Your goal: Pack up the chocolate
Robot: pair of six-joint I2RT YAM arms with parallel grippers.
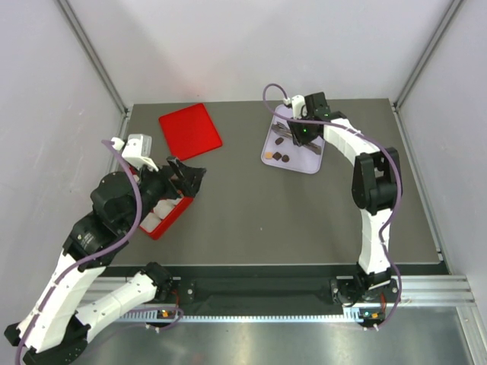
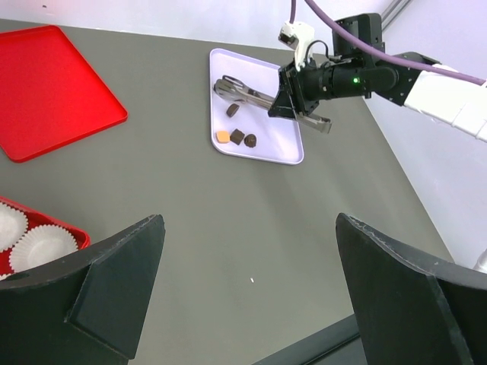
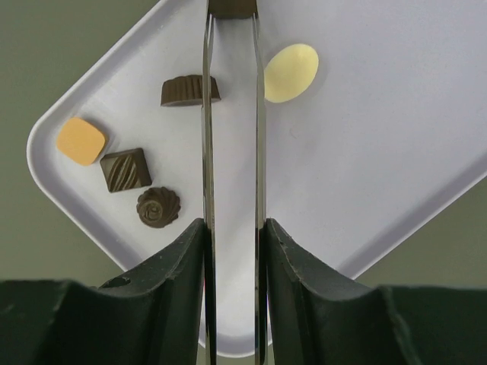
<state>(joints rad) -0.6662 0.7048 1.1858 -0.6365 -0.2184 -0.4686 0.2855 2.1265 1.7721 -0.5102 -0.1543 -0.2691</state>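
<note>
Right wrist view is showing the right gripper (image 3: 232, 232) clamping tongs (image 3: 232, 114) over the tray (image 3: 396, 152), where the chocolate (image 3: 125, 169) is lying in a loose cluster. Each piece is looking light, hard and slick, so the tong tips should be pinching its sides gently. The left gripper (image 2: 249, 228) is hanging wide open.

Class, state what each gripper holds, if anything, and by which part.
The right gripper holds the metal tongs, squeezing both blades about midway. The left gripper is open, empty.
</note>
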